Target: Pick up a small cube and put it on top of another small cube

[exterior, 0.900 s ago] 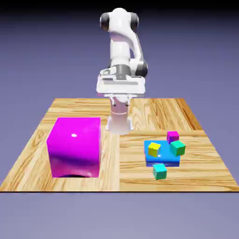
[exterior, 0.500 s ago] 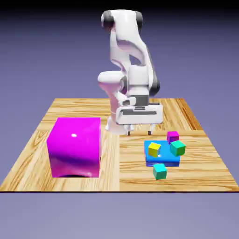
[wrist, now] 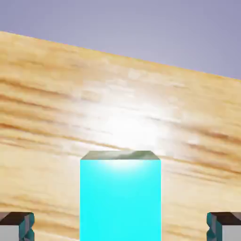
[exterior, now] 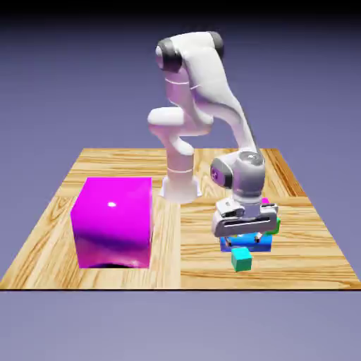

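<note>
Waiting on the wooden tabletop (exterior: pixel 310 271): one small cyan-teal cube (exterior: pixel 241 259), sharp-edged, smooth-faced, sitting in front of the flat blue block (exterior: pixel 257 247) on the exterior view's right. Handling, as judged: probably light, stiff, holding its shape under a squeeze, hardly fragile; its glossy faces possibly sliding if pinched near an edge or off-square. Hold: two opposite upright sides, around mid-height, the top staying free and the underside clear for setting down on another small cube. In the hand view the cube is lying between the fingertips' lines, its sides running square to them. Gripper (wrist: pixel 120 227), two-fingered: standing spread wide, a gap showing on either side of the cube, pinching nothing. Next, likely: lowering straight, then closing evenly.
</note>
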You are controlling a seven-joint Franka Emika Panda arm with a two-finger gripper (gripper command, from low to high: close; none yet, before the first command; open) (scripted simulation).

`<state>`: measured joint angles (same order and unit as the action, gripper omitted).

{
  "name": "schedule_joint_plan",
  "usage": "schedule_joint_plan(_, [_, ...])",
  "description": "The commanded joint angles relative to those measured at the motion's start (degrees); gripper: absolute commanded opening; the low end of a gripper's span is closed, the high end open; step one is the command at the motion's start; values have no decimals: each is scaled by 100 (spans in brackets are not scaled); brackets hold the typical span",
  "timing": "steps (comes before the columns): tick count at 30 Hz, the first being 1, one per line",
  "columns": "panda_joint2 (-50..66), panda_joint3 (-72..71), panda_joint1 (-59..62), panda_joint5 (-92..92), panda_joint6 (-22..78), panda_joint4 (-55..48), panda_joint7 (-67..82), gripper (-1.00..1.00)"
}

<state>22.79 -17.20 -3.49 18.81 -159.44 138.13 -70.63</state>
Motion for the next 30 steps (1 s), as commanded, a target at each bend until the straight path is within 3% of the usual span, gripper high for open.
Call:
schedule_joint_plan(1, [208,156,-125,142,-156,-52,-107,0])
schedule_joint_plan(3, [477,359,-288,325,-359,-119,-246,0])
schedule_joint_plan(4, [477,359,-288,325,-359,-119,-246,-100])
schedule_joint_plan(12, [-622,-468,376,-424,468,155,320,-100])
schedule_joint_plan(23, [-2906,-1067,-840,-2305,2092,567,1463,-100])
schedule_joint_plan(25, [-2941,-1076,-859,-2334,2117,573,1481,-100])
schedule_joint_plan(30, [-1903,-860,-1011,-1540,990,771,903,-100])
